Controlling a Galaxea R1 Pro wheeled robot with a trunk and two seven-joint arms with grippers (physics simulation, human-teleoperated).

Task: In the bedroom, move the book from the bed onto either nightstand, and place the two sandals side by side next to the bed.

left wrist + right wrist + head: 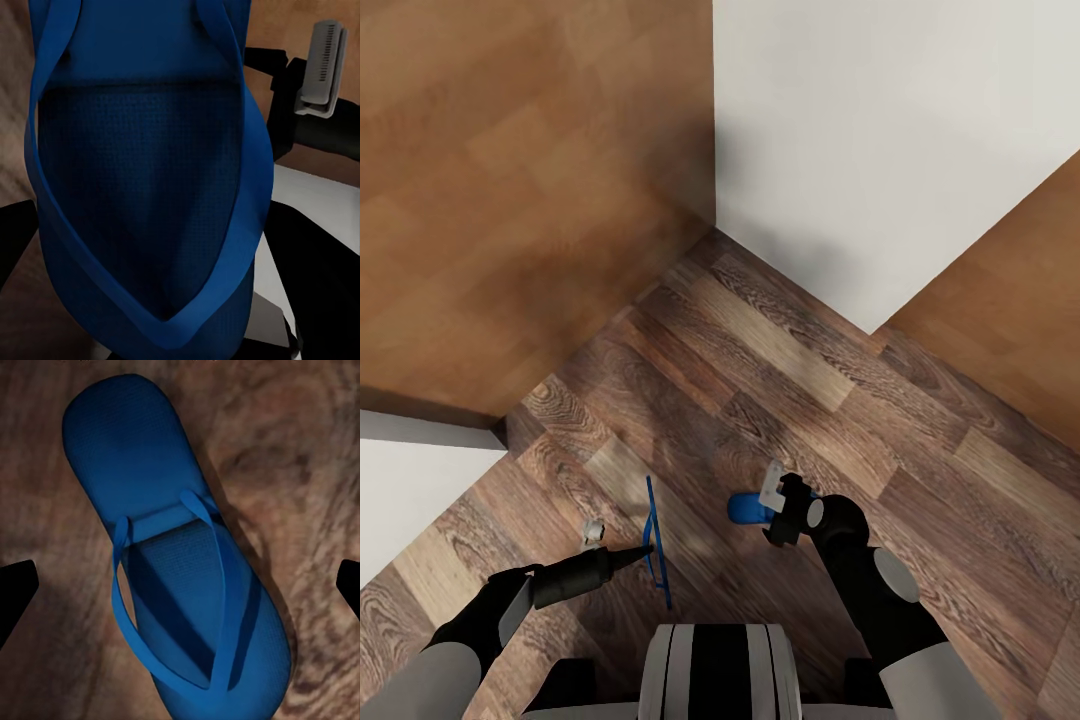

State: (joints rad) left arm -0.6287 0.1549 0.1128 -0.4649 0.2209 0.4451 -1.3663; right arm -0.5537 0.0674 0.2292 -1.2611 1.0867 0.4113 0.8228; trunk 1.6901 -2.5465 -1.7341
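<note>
Brown wood-plank floor (780, 370) is lying under the robot, and white walls (880, 140) with warm wooden panels (510, 180) are closing the corner ahead.

One blue sandal (176, 585) is lying flat on the planks with the straps up, directly below the right gripper (778, 508). In the head view only its rounded end (745, 510) is showing from under this gripper. The jaws of the right gripper are standing wide apart, their dark tips at both sides of the sandal in the wrist view, and they are holding nothing.

The other sandal (655, 540) is standing on its edge, so from above it is looking like a thin blue line. It is hanging at the tip of the left gripper (628, 556), which is closed on it. In the left wrist view its sole and straps (146, 187) are very near the camera.

The two sandals are near each other, but apart. The robot's trunk (715, 670) is showing low between the arms. I am seeing no writing on anything.
</note>
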